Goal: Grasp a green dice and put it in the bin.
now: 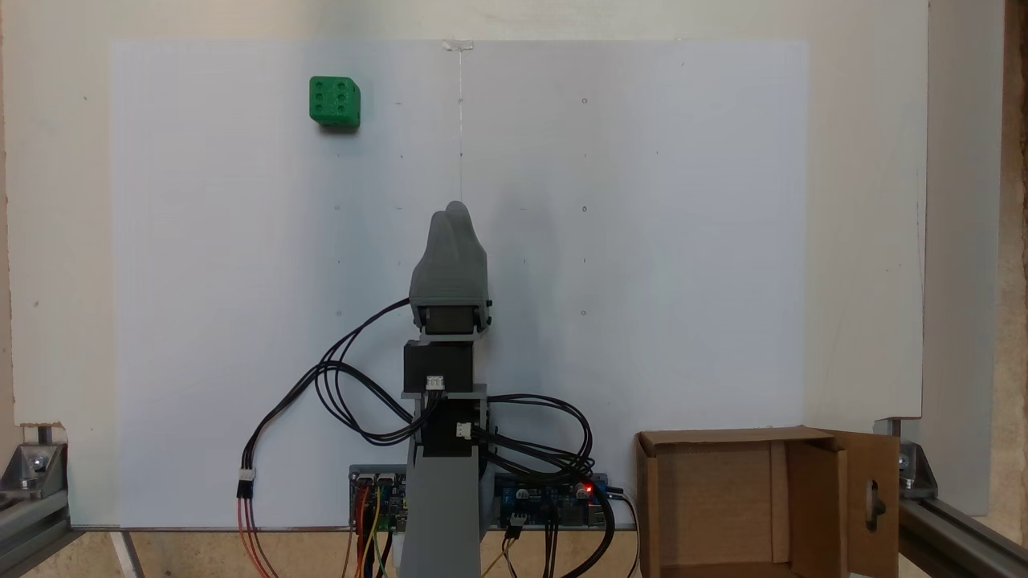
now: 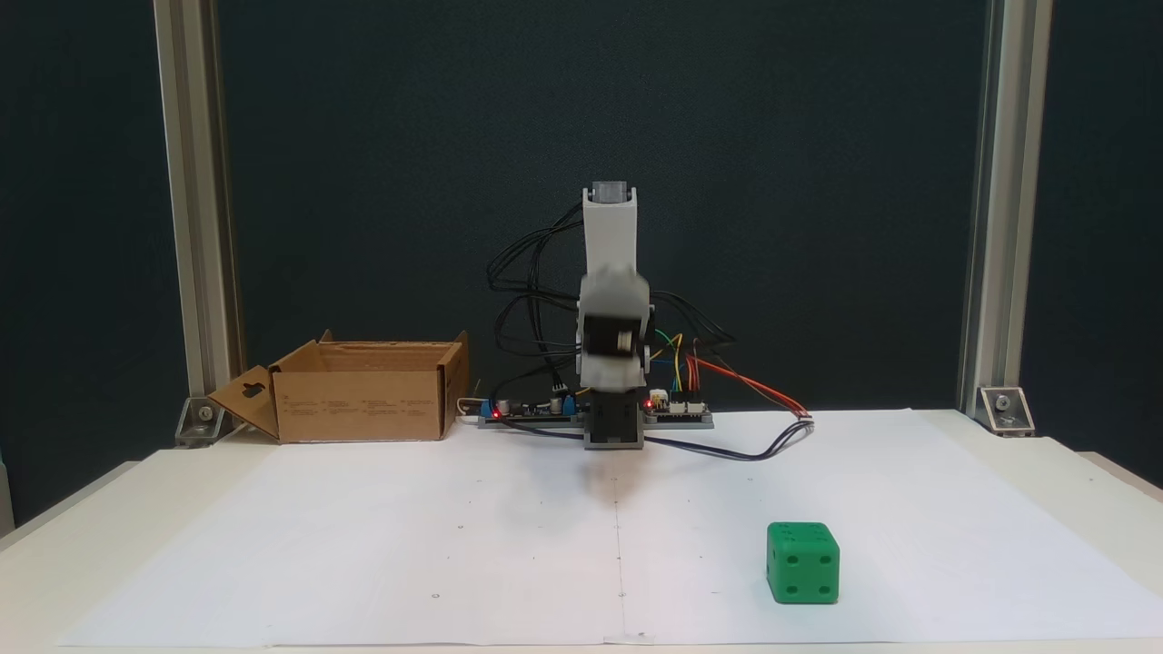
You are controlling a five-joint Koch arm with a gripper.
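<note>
Folding back on itself above its base, the one arm [image 1: 444, 385] sits at the near middle of the surface [image 2: 1045, 472] in the top-down fixed view, its tool [image 1: 454, 210] partly open, grasping nothing; one bin [image 1: 763, 502], open, stands at the lower right corner there; one green dice [image 1: 334, 102] lies well apart, far upper left on the white sheet [image 1: 642, 241]

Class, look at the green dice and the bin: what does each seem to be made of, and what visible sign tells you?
Green dice: probably plastic, with a uniform, slightly glossy green, rounded edges and recessed pips. Bin: brown corrugated cardboard, matte, with folded flaps and a cut-out in its side flap.
</note>
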